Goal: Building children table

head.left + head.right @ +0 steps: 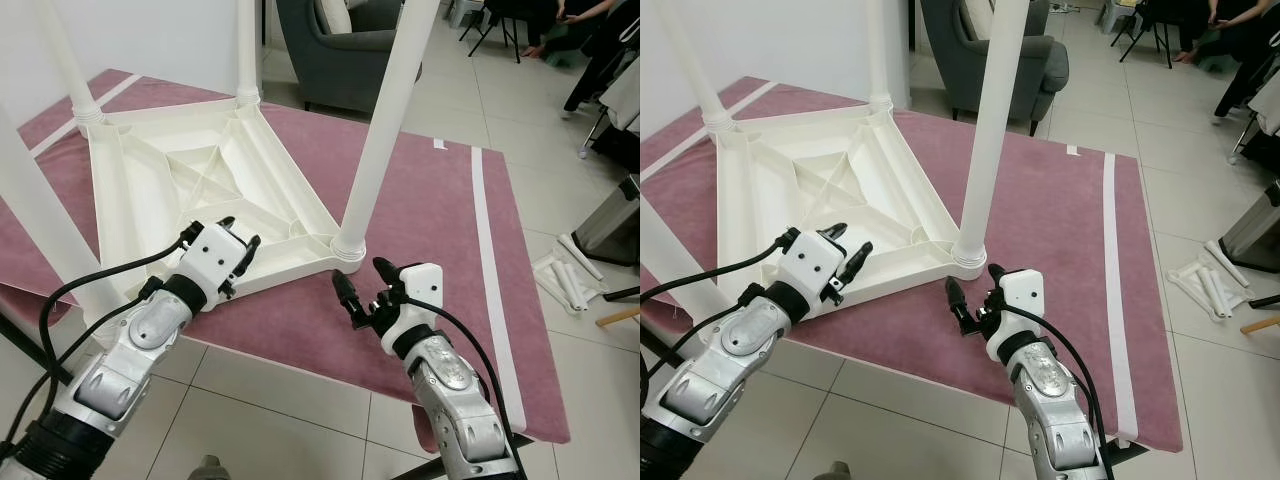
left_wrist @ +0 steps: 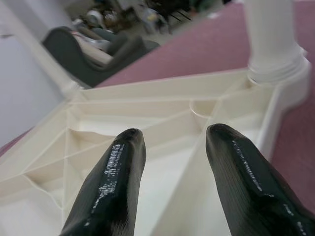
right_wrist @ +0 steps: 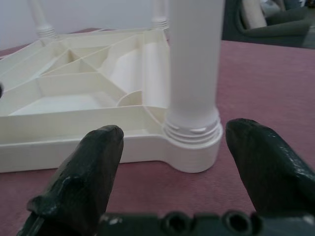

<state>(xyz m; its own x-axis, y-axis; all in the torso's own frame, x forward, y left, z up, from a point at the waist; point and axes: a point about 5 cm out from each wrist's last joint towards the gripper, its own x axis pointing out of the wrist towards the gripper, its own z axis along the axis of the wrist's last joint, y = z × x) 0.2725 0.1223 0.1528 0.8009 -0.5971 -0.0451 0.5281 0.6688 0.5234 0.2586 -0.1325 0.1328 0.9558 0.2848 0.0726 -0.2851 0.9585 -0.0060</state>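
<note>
While upside down, table: white plastic children's table point(image 1: 215, 190) lying top-down on the mat, ribbed underside up, legs pointing upward.
Mat: dull red mat point(image 1: 420, 220) with a white stripe along one side, spread over a raised work surface; the table rests on it.
Near leg: white round leg point(image 1: 385, 130) standing upright in the corner socket point(image 1: 348, 250) closest to the right pincer; its ribbed collar sits in the socket, as the right wrist view shows point(image 3: 193, 129).
Other legs: one leg point(image 1: 68, 55) at the far left corner, one point(image 1: 247, 45) at the far corner, one point(image 1: 40, 215) at the corner nearest the left arm, all upright.
Left pincer: left pincer point(image 1: 238, 245) over the near edge of the table frame, fingers spread moderately and holding nothing; in the left wrist view the two black fingers point(image 2: 115, 182) point across the ribbed underside toward the near leg's socket.
Right pincer: right pincer point(image 1: 365, 285) low over the mat, just in front of the near leg's socket, not touching it; fingers wide apart and empty, the socket framed between the fingers point(image 3: 86, 167) in the right wrist view.
Armchair: dark grey armchair point(image 1: 340, 50) beyond the mat, behind the near leg.
Spare parts: loose white tubes point(image 1: 568, 275) on the floor, well to the right of the right pincer.
Bin: metal bin point(image 1: 615, 220) beside the tubes.
Person: seated person point(image 1: 560, 25) far back.
</note>
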